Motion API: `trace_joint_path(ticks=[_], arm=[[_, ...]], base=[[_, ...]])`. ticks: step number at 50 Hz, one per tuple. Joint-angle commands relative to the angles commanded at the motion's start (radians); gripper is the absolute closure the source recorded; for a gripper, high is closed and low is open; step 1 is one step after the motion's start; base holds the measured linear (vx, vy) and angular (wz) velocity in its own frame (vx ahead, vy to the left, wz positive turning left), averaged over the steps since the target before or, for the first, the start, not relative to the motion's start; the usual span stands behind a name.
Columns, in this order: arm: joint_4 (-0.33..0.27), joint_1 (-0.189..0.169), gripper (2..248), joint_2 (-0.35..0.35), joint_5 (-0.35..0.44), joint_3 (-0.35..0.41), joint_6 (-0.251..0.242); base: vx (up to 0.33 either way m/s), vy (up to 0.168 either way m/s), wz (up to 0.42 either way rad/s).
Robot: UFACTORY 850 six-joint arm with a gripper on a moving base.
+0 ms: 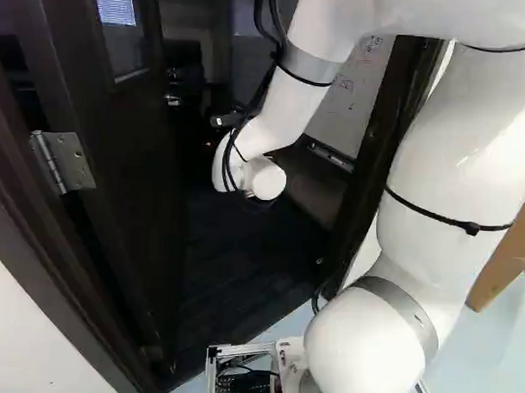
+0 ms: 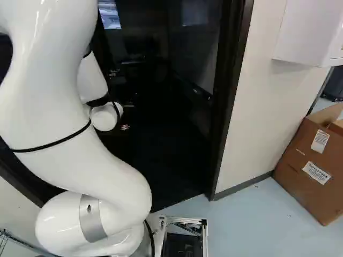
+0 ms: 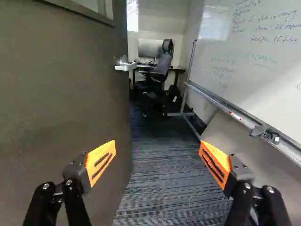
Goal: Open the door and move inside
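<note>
Black claw (image 3: 157,142) wide, indistinct in both base views; door (image 3: 61,94) cropped above.

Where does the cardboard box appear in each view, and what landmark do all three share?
Left base view: the cardboard box is at the right edge, beside the arm.
Right base view: at the right edge, on the floor.
Wrist view: not in it.
Shared landmark: the striped window blind, at the upper left in both base views, past the door in the wrist view.
</note>
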Motion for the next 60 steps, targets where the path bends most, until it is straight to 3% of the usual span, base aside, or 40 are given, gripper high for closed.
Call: trace_joint_path(ticks=[36, 60], arm=[[0.000, 0.004, 3, -0.002, 0.000, -0.002, 0.000], [0.041, 0.036, 3, -0.023, 0.000, -0.025, 0.000]], base=[[0.000, 0.000, 0.000], [0.000, 0.000, 0.000]])
